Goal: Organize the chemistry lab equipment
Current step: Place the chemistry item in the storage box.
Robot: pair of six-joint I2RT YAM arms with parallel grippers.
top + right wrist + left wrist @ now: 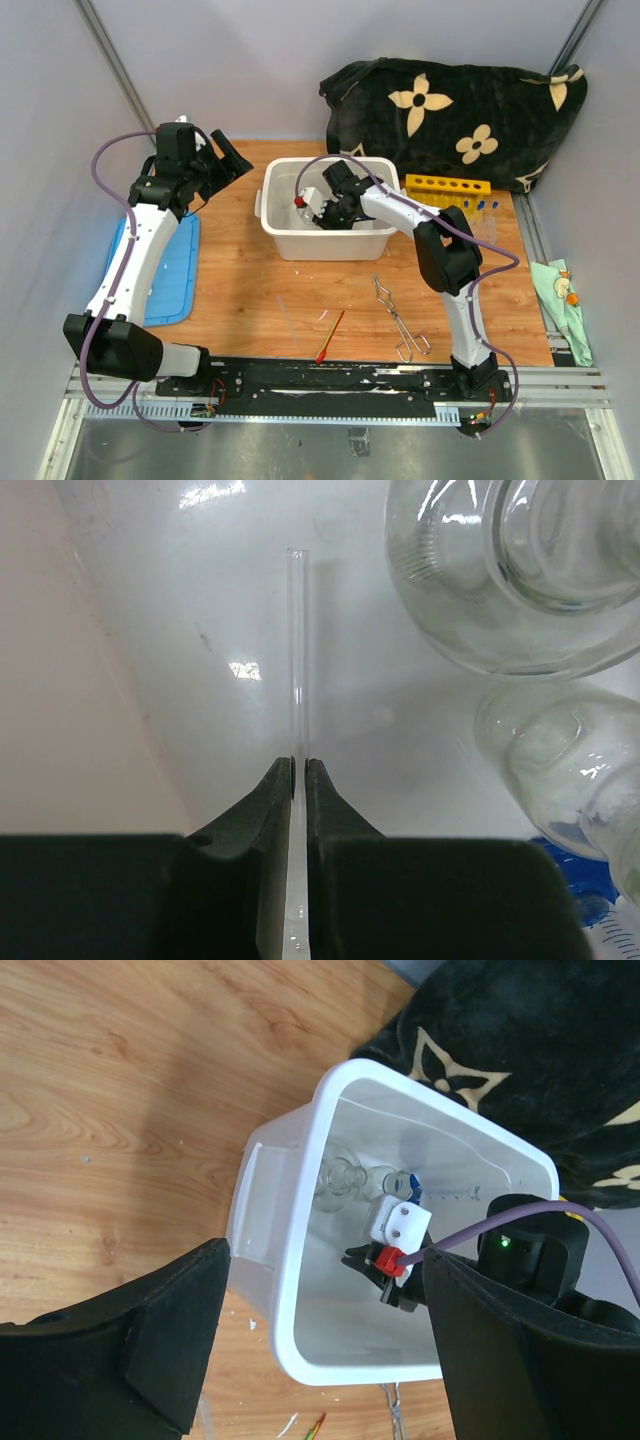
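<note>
My right gripper (pixel 299 762) is down inside the white tub (pixel 283 240), shut on a thin clear glass rod (pixel 297 630) that sticks out ahead of the fingertips. Two small glass beakers (pixel 510 570) lie in the tub to the rod's right, beside something blue. My left gripper (pixel 328 1255) hangs open and empty above the table left of the tub. A yellow holed tube rack (pixel 447 187) stands right of the tub, with blue-capped tubes (pixel 482 207) beside it. Metal tongs (pixel 398 318) and a red-tipped stick (pixel 331 336) lie on the wooden table in front.
A blue lid (pixel 165 270) lies flat at the table's left, under the left arm. The black flowered cloth (pixel 455 110) is bunched at the back right. A pale green cloth (pixel 560 300) lies off the table's right edge.
</note>
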